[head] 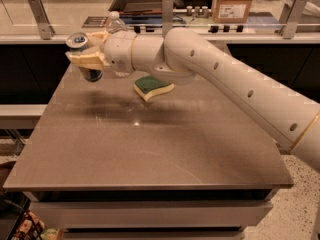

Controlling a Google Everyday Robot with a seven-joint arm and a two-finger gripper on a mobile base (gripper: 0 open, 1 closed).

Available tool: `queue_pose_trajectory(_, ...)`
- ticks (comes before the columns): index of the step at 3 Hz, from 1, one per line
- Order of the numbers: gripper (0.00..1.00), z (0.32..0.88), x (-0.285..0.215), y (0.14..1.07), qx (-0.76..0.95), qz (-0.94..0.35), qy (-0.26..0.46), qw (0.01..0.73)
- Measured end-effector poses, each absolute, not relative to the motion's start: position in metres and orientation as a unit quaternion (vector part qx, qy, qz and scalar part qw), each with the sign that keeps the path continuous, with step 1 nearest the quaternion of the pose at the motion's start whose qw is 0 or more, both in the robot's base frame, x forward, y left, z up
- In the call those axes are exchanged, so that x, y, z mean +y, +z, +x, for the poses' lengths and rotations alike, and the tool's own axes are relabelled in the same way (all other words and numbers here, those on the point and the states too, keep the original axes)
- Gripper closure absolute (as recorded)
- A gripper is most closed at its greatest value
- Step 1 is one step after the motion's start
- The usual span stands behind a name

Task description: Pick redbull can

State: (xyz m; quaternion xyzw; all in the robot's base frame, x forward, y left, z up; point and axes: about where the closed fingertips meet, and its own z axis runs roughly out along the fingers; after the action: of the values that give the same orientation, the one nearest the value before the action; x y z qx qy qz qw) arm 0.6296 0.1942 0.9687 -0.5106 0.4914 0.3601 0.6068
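The redbull can (78, 39), slim with a silver top, is held tilted in my gripper (84, 55) above the table's far left corner. Its dark lower end shows below the fingers (86, 61), clear of the tabletop. The gripper is shut on the can's middle, with cream fingers on either side. The white arm reaches in from the right, across the back of the table.
A clear plastic water bottle (115, 22) stands just behind my wrist at the table's back edge. A green and yellow sponge (152, 86) lies under the forearm. The brown table (150, 144) has a counter with rail posts behind it.
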Motion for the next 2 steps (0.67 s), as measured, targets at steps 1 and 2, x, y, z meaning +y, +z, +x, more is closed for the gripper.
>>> queue_pose_trajectory(1,1.0,0.622,0.181,0.997,0.467,-0.523,0.329,0.632)
queue_pose_trajectory(2,1.0,0.612,0.171,1.027,0.436,-0.537,0.298,0.658)
